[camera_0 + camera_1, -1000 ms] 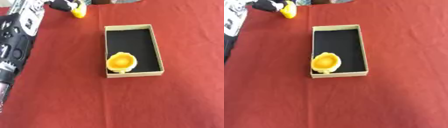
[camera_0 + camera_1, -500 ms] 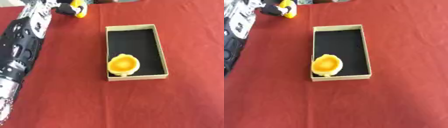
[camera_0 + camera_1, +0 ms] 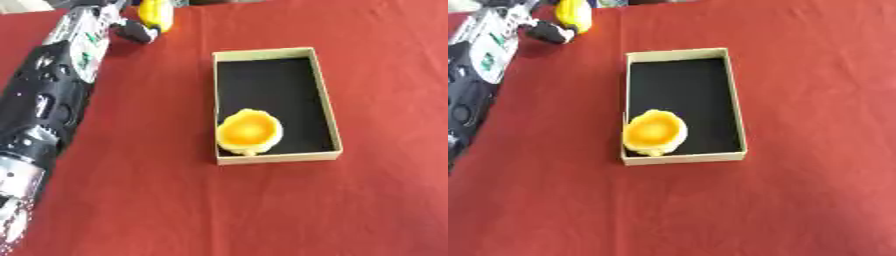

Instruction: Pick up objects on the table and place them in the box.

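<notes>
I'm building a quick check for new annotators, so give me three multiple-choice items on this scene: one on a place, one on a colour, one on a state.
1. Where in the box does the yellow cup-shaped object lie?
A. near-left corner
B. far-right corner
C. centre

2. What colour is the box's floor?
A. white
B. black
C. red

3. What is the left hand doing at the far-left of the table?
A. resting open at a lower corner
B. reaching at a yellow object near the table's far edge
C. hovering inside the box

Answers: 1 A, the object sits against the left wall by the near wall. 2 B, the floor is black inside tan walls. 3 B, the arm stretches to the far-left, the hand beside the yellow object.
</notes>
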Tool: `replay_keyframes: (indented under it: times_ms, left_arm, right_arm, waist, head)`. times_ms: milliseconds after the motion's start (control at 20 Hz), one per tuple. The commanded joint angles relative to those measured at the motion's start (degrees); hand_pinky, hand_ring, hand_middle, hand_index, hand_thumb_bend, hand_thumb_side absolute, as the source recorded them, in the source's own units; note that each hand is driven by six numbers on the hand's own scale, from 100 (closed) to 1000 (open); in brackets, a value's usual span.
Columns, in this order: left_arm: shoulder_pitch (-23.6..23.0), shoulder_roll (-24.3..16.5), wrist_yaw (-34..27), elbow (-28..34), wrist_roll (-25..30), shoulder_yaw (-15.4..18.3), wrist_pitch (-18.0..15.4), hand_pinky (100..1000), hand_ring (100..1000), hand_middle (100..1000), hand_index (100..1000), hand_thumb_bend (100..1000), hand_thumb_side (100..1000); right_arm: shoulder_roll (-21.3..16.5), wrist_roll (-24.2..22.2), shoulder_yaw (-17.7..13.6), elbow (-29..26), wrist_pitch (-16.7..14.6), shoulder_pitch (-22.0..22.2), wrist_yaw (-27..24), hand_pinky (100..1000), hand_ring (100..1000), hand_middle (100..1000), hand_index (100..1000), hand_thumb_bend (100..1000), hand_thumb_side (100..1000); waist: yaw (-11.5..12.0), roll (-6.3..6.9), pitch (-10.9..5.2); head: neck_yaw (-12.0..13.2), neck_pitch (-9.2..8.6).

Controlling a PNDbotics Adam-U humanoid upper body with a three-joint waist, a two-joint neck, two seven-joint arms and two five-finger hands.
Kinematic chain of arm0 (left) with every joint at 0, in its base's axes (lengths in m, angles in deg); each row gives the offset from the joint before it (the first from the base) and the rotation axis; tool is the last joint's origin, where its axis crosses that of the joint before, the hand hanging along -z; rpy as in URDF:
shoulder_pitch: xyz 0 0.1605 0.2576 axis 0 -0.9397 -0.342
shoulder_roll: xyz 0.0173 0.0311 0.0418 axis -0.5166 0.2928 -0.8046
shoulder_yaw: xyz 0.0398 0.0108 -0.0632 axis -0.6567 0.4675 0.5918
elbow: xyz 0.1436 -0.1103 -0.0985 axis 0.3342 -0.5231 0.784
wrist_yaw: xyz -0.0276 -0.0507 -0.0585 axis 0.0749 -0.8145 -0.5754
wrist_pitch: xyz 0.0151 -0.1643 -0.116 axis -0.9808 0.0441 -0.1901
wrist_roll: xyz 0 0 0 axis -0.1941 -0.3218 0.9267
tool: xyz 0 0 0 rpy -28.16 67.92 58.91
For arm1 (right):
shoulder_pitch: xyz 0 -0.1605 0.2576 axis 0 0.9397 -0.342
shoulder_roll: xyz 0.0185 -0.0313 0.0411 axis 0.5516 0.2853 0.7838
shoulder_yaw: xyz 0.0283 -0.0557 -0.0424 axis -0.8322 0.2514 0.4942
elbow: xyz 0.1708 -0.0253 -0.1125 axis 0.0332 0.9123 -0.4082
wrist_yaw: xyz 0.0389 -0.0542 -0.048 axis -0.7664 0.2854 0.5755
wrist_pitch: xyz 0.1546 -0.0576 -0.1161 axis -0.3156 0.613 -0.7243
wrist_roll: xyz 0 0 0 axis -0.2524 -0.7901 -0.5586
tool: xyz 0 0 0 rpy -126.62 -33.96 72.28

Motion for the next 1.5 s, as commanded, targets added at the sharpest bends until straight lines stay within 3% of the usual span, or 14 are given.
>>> replay_keyframes:
  times_ms: [50,100,350,600,850,1100,1300,1500]
  left_arm:
    - [0.96,-0.95,-1.06,1.06,-1.50,0.39,0.63,879,919,762,715,141,223]
    - [0.87,-0.94,-1.22,1.18,-2.13,0.24,0.71,865,901,743,690,101,184]
    - [0.39,-1.00,-1.57,3.70,-6.52,-0.99,0.25,827,849,667,619,100,100]
    - [-1.78,-1.62,-3.72,12.70,-7.65,-5.86,-4.72,823,835,661,623,100,100]
    - [-7.09,-2.48,-9.50,28.53,-3.71,-12.95,-8.65,809,812,650,628,100,100]
    - [-12.20,-0.48,-16.46,43.85,1.48,-17.73,-9.22,803,794,636,631,100,100]
    - [-14.93,3.91,-18.14,48.57,5.24,-20.17,-9.10,802,792,626,629,100,105]
    - [-17.89,8.25,-18.67,48.34,7.44,-20.91,-8.78,803,790,614,630,100,161]
  right_arm:
    - [-1.16,-0.18,-0.20,-0.35,0.11,-0.85,-0.31,965,976,798,866,100,746]
    - [-1.16,-0.19,-0.21,-0.31,0.12,-0.81,-0.31,965,976,798,865,100,745]
    - [-1.05,-0.16,-0.15,-0.19,0.11,-0.59,-0.33,964,973,797,865,100,741]
    - [-0.88,0.10,-0.16,-0.29,0.03,0.14,-0.25,963,969,797,865,100,733]
    - [-0.54,0.44,-0.01,-0.39,-0.10,1.00,0.00,961,965,796,865,100,723]
    - [-0.20,1.00,-0.14,-0.45,-0.24,1.93,0.25,959,962,796,865,100,716]
    - [0.01,1.37,-0.26,-0.56,-0.23,2.52,0.42,959,961,796,864,100,714]
    - [0.29,1.50,-0.31,-0.70,-0.20,2.82,0.42,959,961,795,864,100,714]
  waist:
    - [-0.14,-0.20,-1.52]
    - [-0.11,-0.20,-1.57]
    - [0.42,-0.41,-2.43]
    - [1.99,-0.91,-4.36]
    - [3.31,-1.48,-6.77]
    - [4.94,-2.28,-8.75]
    - [5.99,-2.68,-9.67]
    - [6.40,-2.93,-10.01]
  head:
    - [0.16,-0.76]
    - [0.12,-0.65]
    - [-0.41,0.32]
    - [-1.93,2.02]
    - [-3.30,3.81]
    - [-4.91,5.50]
    - [-5.95,6.37]
    - [-6.16,6.24]
